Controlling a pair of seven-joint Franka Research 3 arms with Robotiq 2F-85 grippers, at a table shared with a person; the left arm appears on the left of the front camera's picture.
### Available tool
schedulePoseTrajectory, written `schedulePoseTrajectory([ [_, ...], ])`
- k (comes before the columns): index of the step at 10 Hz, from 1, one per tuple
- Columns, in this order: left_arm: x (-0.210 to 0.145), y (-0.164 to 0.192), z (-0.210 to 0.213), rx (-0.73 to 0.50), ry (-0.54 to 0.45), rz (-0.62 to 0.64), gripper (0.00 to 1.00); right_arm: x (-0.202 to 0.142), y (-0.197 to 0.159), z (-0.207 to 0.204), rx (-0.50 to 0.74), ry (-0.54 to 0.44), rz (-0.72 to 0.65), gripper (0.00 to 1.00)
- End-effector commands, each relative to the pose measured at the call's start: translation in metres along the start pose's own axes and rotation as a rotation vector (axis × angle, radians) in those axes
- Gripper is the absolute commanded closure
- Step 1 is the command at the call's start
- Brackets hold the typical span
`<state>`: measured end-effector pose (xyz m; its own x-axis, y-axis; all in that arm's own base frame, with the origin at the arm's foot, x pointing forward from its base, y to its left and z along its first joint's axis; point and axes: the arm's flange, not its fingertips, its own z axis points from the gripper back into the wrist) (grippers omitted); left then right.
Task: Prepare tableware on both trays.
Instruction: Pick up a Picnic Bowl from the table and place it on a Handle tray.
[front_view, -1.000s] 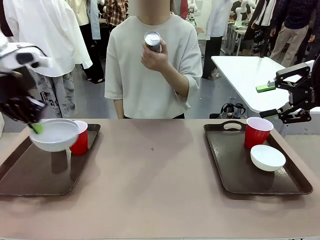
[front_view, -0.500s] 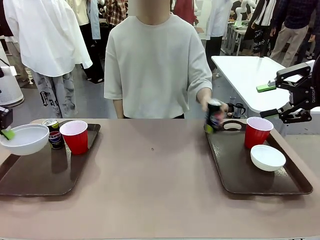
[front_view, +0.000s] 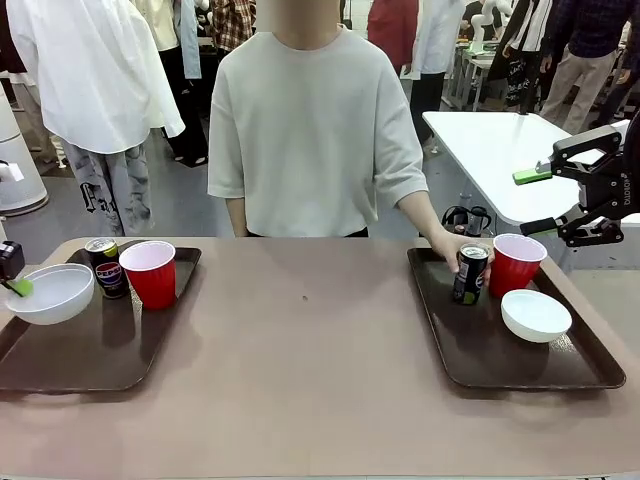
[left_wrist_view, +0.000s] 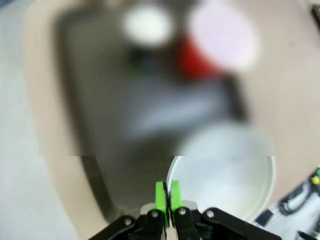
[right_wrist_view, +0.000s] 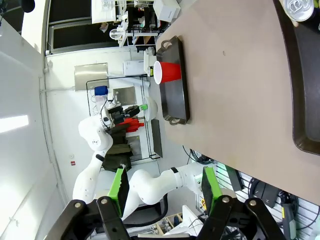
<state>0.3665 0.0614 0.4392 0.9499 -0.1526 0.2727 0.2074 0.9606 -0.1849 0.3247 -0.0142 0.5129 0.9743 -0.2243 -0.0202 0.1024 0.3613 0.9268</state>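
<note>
Front view showed the left gripper (front_view: 14, 283) with fingers clamped on a bowl (front_view: 50, 293) rim, apparently just above the left tray (front_view: 60, 360), beside its can (front_view: 104, 266) and cup (front_view: 148, 273). Right gripper (front_view: 545, 200) fingers stood apart, empty. A person's hand (front_view: 452, 243) held the second can (front_view: 469, 274) on the right tray (front_view: 480, 360). Tabletop was tan; people stood behind.
</note>
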Motion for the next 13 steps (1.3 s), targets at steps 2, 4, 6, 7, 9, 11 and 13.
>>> schedulePoseTrajectory([
  [2,-0.024,0.001,-0.048,0.001,-0.003,-0.008,1.00,0.001,-0.002,0.001,-0.003,0.011,0.018,0.24],
  [4,-0.023,0.001,-0.072,0.013,0.024,-0.001,1.00,0.001,-0.002,0.001,-0.003,0.011,0.018,0.24],
  [6,-0.025,-0.002,-0.088,0.035,0.046,-0.007,1.00,0.001,-0.002,0.001,-0.003,0.011,0.018,0.24],
  [7,-0.027,-0.003,-0.092,0.045,0.048,-0.011,1.00,0.001,-0.002,0.001,-0.003,0.011,0.018,0.24],
  [9,-0.029,-0.006,-0.103,0.046,0.058,-0.019,1.00,0.001,-0.002,0.001,-0.003,0.011,0.018,0.24],
  [11,-0.028,-0.010,-0.103,0.040,0.063,-0.022,0.38,0.001,-0.002,0.001,-0.003,0.011,0.018,0.24],
  [13,-0.027,-0.017,-0.093,0.033,0.058,-0.026,0.18,0.001,-0.002,0.001,-0.003,0.011,0.018,0.24],
])
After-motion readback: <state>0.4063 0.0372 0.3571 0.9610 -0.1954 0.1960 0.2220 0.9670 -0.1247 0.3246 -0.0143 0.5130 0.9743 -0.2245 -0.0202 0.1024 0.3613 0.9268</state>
